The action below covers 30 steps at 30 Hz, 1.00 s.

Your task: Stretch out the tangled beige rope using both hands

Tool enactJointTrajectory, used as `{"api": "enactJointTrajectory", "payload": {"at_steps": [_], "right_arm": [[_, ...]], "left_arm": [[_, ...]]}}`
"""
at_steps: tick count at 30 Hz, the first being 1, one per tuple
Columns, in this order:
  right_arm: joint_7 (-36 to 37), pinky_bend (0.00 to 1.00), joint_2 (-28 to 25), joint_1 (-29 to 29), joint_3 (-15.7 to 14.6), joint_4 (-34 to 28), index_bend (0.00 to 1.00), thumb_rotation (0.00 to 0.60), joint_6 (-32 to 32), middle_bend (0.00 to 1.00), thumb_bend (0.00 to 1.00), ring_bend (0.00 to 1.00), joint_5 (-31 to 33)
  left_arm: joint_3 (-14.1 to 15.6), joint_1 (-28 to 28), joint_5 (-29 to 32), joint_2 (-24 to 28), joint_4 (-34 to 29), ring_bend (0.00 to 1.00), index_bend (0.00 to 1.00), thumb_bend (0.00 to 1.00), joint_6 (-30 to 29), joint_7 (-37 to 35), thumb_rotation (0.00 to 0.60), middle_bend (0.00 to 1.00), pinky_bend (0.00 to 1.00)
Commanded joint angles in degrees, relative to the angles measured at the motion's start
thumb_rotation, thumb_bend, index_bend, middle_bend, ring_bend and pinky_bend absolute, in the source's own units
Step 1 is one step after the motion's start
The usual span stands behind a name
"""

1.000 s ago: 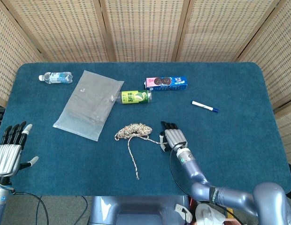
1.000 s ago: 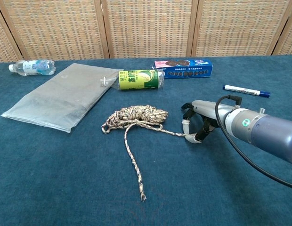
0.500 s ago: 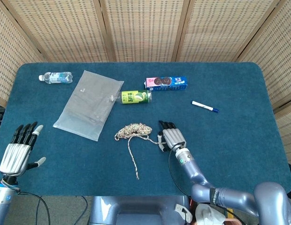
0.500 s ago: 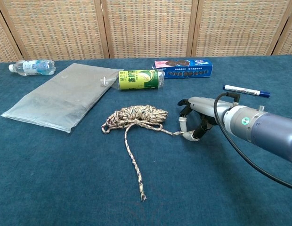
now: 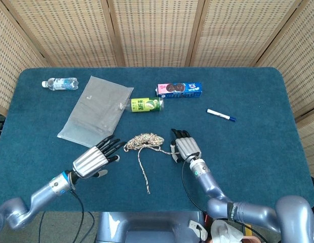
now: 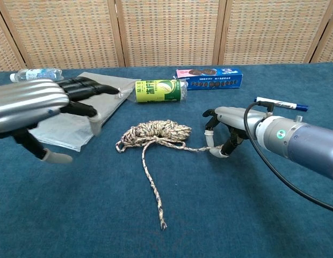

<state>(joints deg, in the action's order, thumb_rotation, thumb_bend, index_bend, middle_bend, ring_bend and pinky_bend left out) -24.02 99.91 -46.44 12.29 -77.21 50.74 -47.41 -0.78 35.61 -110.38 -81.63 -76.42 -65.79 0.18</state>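
Since the last frame my left hand (image 5: 92,161) has swung in from the front-left corner of the table (image 5: 258,152) to just left of the rope, while the right one has barely shifted.

From the head view, the left hand hovers with fingers spread and straight, holding nothing, fingertips pointing at the beige rope (image 5: 143,142). That rope sits a bit front of the table's middle as a tangled coil, with one loose tail running toward the front edge. My right hand (image 5: 185,148) is just right of the coil, pinching the short strand that leads off it. Back of the rope there's a green-labelled bottle (image 5: 147,105), a clear plastic bag (image 5: 96,112), a cookie box (image 5: 179,90), a water bottle (image 5: 60,83) near the back-left corner and a marker (image 5: 221,115) off to the right.

Chest view: left hand (image 6: 32,105) looms big at the left, fingers apart. Right hand (image 6: 225,131) has the rope (image 6: 156,131) end pinched between thumb and finger.
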Motion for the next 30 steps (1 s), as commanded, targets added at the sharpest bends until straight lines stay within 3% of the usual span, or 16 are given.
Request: {"api": "enactJointTrajectory", "payload": {"at_steps": [1, 21, 30], "right_arm": [[-0.08, 0.00, 0.10, -0.23, 0.18, 0.06, 0.65, 0.600, -0.17, 0.00, 0.45, 0.00, 0.41], [-0.71, 0.00, 2.58, -1.83, 0.23, 2.43, 0.65, 0.600, -1.45, 0.00, 0.45, 0.00, 2.00], [0.54, 0.00, 2.59, -1.93, 0.58, 3.22, 0.65, 0.600, -2.31, 0.00, 0.46, 0.00, 2.30]], "left_arm": [[0.50, 4.36, -1.40, -4.95, 3.55, 0.00, 0.44, 0.22, 2.49, -3.95, 0.600, 0.00, 0.00], [3.34, 11.51, 1.43, -18.87, 19.81, 0.00, 0.49, 0.31, 5.41, -9.02, 0.600, 0.00, 0.00], [4.04, 13.35, 3.18, -21.84, 23.97, 0.00, 0.50, 0.35, 5.32, -11.44, 0.600, 0.00, 0.00]]}}
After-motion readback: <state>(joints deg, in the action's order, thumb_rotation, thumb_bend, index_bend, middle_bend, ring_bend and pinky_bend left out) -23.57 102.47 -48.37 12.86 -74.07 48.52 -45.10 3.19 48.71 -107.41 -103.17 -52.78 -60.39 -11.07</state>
